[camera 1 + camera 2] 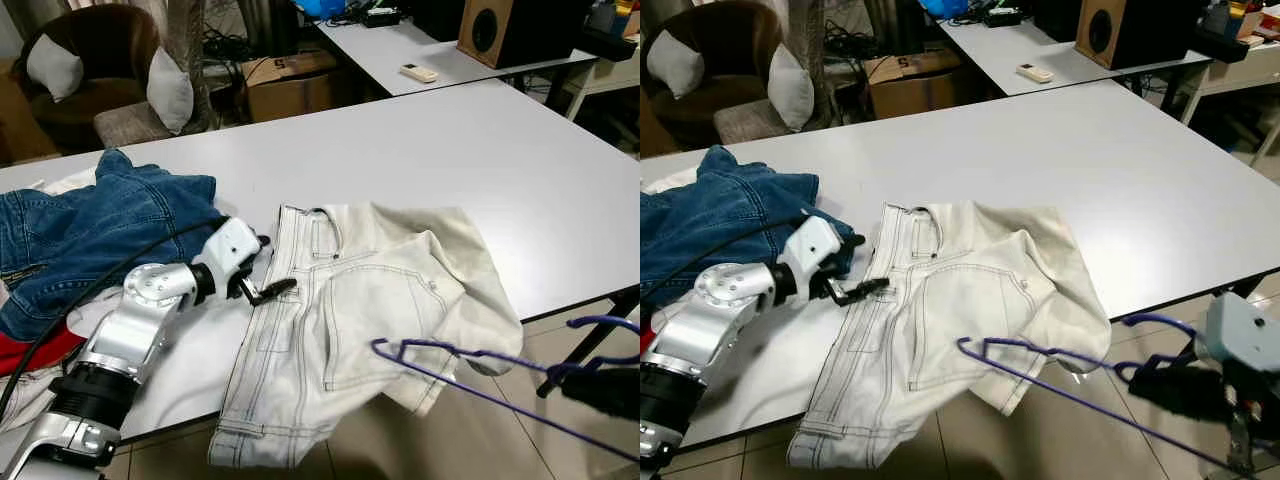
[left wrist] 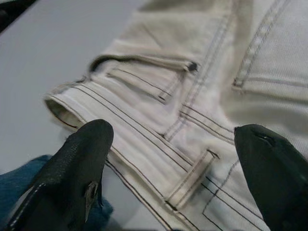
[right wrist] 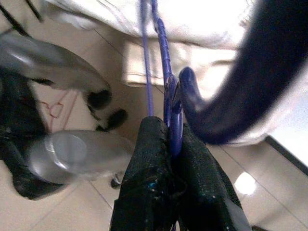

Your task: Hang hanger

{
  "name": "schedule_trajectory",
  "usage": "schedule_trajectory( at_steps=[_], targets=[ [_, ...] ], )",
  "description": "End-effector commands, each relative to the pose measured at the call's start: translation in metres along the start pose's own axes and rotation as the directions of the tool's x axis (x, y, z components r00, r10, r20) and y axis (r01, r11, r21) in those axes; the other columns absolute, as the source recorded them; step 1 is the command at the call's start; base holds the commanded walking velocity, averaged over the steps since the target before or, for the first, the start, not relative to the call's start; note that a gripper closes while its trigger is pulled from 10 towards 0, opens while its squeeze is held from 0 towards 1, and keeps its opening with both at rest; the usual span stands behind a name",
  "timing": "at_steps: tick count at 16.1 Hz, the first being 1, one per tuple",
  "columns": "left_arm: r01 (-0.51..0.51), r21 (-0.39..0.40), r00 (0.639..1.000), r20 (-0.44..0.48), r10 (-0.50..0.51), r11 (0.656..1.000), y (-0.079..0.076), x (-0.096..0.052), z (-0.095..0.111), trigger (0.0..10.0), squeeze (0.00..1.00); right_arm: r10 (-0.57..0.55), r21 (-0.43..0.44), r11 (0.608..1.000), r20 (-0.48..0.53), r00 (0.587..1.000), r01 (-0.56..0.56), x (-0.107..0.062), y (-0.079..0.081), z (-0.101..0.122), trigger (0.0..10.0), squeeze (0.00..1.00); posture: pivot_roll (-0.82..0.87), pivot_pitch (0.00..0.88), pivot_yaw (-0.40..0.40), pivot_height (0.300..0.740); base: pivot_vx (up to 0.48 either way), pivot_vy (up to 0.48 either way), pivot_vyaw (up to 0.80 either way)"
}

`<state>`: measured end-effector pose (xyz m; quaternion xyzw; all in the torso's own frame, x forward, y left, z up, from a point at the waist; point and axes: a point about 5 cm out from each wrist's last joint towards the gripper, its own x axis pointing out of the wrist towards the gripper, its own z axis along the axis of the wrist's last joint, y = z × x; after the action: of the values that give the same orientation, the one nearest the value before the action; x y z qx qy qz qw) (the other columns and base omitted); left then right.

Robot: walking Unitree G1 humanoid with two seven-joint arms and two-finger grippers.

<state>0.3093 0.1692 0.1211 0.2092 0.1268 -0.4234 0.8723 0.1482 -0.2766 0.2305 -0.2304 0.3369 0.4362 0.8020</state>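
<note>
Head views: white worktop (image 1: 520,170) carries cream jeans (image 1: 350,300) at centre, legs draped over the near edge toward 6 o'clock; blue denim garment (image 1: 80,230) at 9 o'clock, red cloth (image 1: 30,352) below it. Left pincer (image 1: 272,291) sits at the jeans' waistband on the 9 o'clock side. Purple hanger (image 1: 1060,370) is off the worktop edge at 5 o'clock, just beside the hanging jeans hem, held by the right pincer (image 1: 1155,385). Left wrist view: fingers (image 2: 72,178) spread apart, waistband and a belt loop (image 2: 190,178) between them, nothing gripped. Right wrist view: fingers (image 3: 149,192) clamped together on the hanger's neck just under the hook (image 3: 226,91), tiled floor (image 3: 57,211) beneath.
</note>
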Motion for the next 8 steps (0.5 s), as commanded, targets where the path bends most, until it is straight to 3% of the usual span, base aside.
schedule_trajectory(
  at_steps=[1, 2, 4, 8],
  targets=[
    [0.011, 0.023, 1.000, -0.030, -0.011, 1.000, 0.000, -0.002, -0.003, 10.0, 0.00, -0.069, -0.025, 0.997, -0.042, 0.997, 0.068, 0.001, -0.008, -0.002, 10.0, 0.00, -0.25, 0.000, 0.108, 0.740, 0.000, 0.000, 0.00],
    [0.047, 0.032, 0.999, -0.030, -0.046, 0.998, -0.007, 0.004, -0.002, 10.0, 0.00, -0.229, -0.084, 0.971, -0.090, 0.969, 0.222, 0.011, -0.031, -0.005, 10.0, 0.00, -0.24, 0.000, 0.111, 0.740, 0.000, 0.000, 0.00],
    [0.073, 0.039, 0.997, -0.022, -0.072, 0.997, -0.011, 0.007, 0.000, 10.0, 0.00, -0.314, -0.108, 0.947, -0.096, 0.944, 0.304, 0.017, -0.044, -0.004, 10.0, 0.00, -0.24, 0.000, 0.113, 0.740, 0.000, 0.000, 0.00],
    [0.192, 0.079, 0.979, 0.054, -0.197, 0.978, -0.030, 0.026, 0.016, 10.0, 0.00, -0.508, -0.173, 0.841, 0.075, 0.858, 0.513, 0.034, -0.082, 0.026, 10.0, 0.00, -0.23, 0.000, 0.109, 0.740, 0.000, 0.000, 0.00]
  ],
)
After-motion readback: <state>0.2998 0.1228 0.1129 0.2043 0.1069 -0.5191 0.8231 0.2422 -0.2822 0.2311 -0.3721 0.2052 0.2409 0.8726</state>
